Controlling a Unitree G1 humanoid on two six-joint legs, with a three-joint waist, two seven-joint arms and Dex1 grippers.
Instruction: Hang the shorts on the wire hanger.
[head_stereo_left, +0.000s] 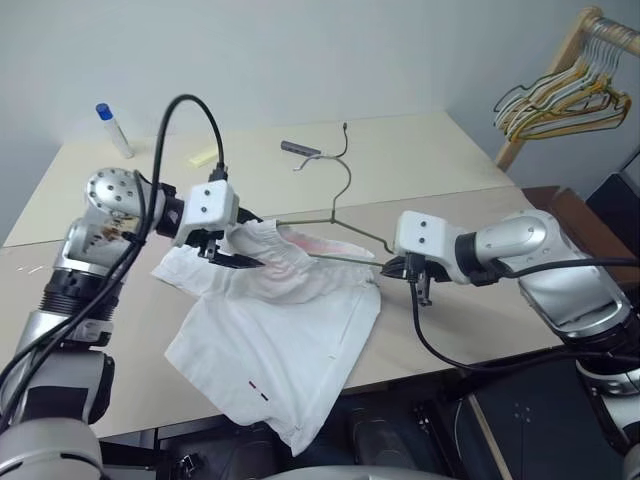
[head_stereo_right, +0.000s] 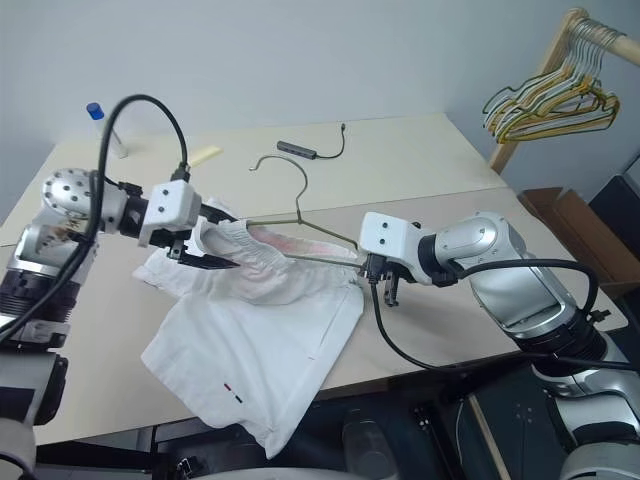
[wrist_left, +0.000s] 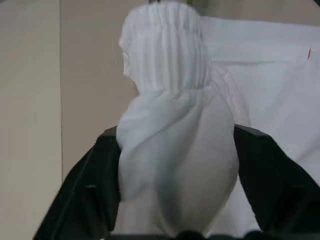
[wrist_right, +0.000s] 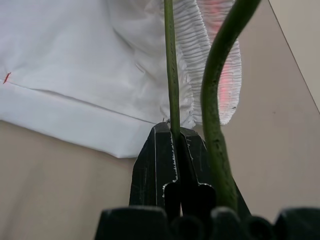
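White shorts (head_stereo_left: 275, 340) lie nearest, one leg draped over the near edge of the beige table (head_stereo_left: 420, 160) at lower centre, a tiny red-and-dark mark by the hem. Their gathered waistband is lifted off the surface at mid-frame. Left gripper (head_stereo_left: 228, 250), centre-left, has its two black fingers (wrist_left: 90, 190) standing on either side of a bunched fold of waistband; the wrist view shows cloth filling the gap between them. Right gripper (head_stereo_left: 412, 268), centre-right, is pinched together on the lower bar of the wire hanger (head_stereo_left: 340, 215). That olive wire runs leftward through the waistband, hook curving up toward the upper centre.

Farther back on the tabletop: a pale yellow strip (head_stereo_left: 204, 157), a dark grey bar (head_stereo_left: 300, 148) with a thin cable, and a clear bottle with a blue cap (head_stereo_left: 113, 129) at upper left. Table is two light panels butted together. Behind, a plain pale wall. Upper right, a wooden rail (head_stereo_left: 585, 35) carries bunched yellow, green and white hangers (head_stereo_left: 565, 100).
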